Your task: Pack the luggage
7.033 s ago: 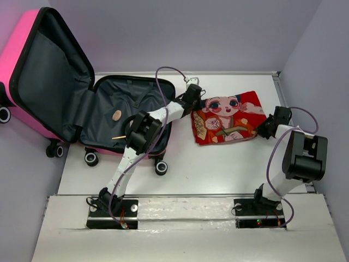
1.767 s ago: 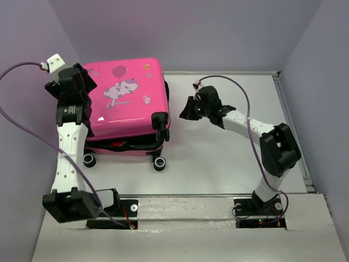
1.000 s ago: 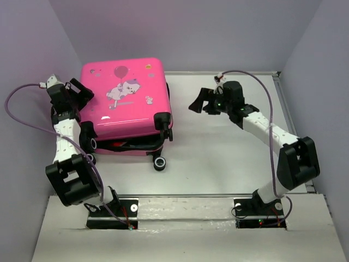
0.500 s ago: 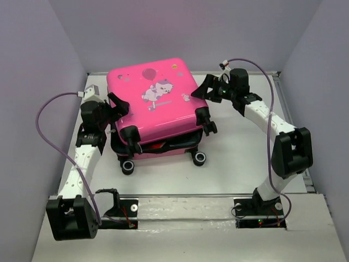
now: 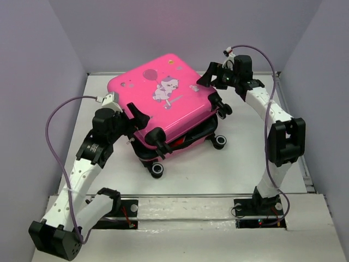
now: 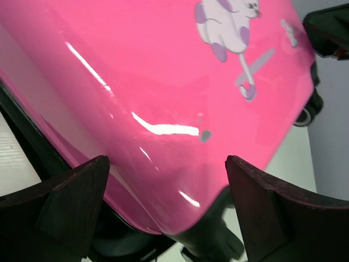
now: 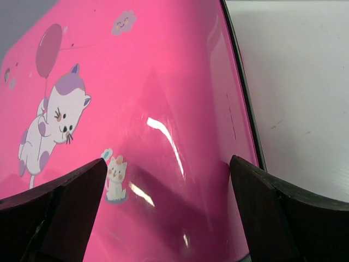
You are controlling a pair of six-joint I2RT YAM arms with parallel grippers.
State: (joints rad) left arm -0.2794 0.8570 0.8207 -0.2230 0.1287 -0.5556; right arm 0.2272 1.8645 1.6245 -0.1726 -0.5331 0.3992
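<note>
Nearest, the left gripper is seen at the near-left corner of the small bright pink hard-shell suitcase. Its jaws are spread wide, with the glossy corner between the dark fingers (contact cannot be judged). The suitcase is laid flat and skewed on the white table, lid uppermost and lowered. A dark seam shows along its near side, above the black caster wheels. On the lid a white cartoon-animal-and-balloon print is noted. Farthest, the right gripper is set at the far-right corner, jaws likewise fully apart over the lid's edge.
</note>
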